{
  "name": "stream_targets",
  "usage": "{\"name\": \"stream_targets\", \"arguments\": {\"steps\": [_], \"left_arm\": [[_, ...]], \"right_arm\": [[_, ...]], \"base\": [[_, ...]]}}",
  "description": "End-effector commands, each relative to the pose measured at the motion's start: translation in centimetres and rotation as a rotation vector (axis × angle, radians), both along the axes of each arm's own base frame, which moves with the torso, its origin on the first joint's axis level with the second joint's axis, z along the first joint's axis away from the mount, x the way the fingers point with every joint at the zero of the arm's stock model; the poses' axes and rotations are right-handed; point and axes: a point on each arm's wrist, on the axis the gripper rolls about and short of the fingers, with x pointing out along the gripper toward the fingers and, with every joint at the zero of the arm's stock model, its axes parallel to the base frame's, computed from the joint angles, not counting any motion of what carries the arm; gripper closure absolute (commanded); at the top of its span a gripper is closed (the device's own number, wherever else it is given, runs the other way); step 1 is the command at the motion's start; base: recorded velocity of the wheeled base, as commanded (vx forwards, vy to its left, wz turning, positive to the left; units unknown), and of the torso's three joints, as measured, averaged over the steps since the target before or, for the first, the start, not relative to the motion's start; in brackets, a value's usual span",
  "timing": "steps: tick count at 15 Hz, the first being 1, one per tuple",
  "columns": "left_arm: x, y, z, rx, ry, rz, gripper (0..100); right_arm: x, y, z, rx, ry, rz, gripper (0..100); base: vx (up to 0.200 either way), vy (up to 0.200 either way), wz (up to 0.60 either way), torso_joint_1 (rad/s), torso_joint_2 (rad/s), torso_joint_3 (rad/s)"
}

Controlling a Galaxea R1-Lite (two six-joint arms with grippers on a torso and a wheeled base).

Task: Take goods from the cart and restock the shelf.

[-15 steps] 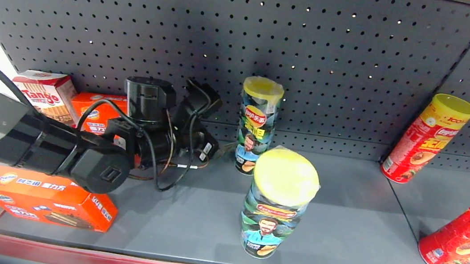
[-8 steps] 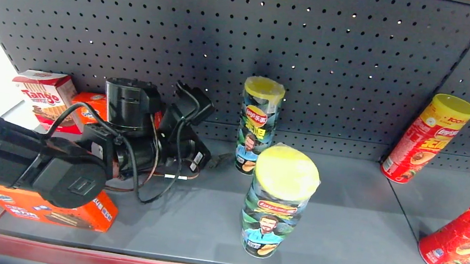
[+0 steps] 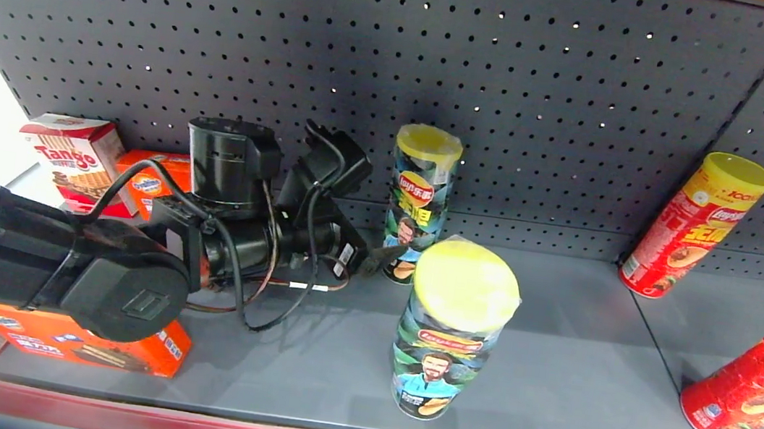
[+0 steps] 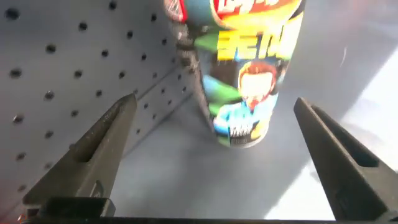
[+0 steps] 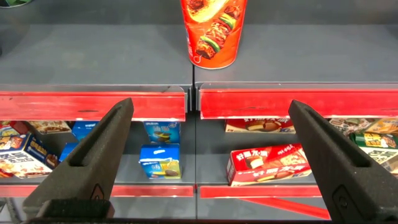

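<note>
Two green-and-blue chip cans with yellow lids stand upright on the grey shelf (image 3: 572, 384): a rear can (image 3: 420, 201) by the pegboard and a front can (image 3: 453, 329) nearer the edge. My left gripper (image 3: 376, 259) lies low over the shelf, just left of the rear can's base. In the left wrist view the left gripper (image 4: 214, 102) is open, and the rear can (image 4: 249, 74) stands a little beyond its fingertips, untouched. My right gripper (image 5: 210, 104) is open and holds nothing, facing the shelf's red front strip (image 5: 93, 102) with a red can (image 5: 213, 31) above it.
Two red chip cans (image 3: 698, 224) (image 3: 762, 385) stand on the right. An orange box (image 3: 75, 341) lies at the front left, with a wafer box (image 3: 75, 159) and another orange box (image 3: 149, 179) behind my arm. Lower shelves hold a blue box (image 5: 160, 160) and a red box (image 5: 267, 165).
My left arm drew back to the left, then pushed right again, so its gripper now sits closer to the rear can's base. The cans have not moved.
</note>
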Motion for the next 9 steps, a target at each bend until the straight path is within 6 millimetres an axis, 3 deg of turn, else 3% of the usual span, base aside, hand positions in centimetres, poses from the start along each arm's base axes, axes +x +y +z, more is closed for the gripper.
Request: {"name": "stream_targets", "arguments": {"steps": [1, 9], "left_arm": [[0.8, -0.9, -0.8, 0.006, 0.011, -0.01, 0], [2.8, -2.2, -0.7, 0.001, -0.028, 0.044, 0]], "right_arm": [[0.0, 0.0, 0.0, 0.0, 0.001, 0.001, 0], [0.0, 0.0, 0.0, 0.0, 0.001, 0.001, 0]], "base": [[0.0, 0.0, 0.0, 0.0, 0.0, 0.0], [0.0, 0.0, 0.0, 0.0, 0.0, 0.0]]}}
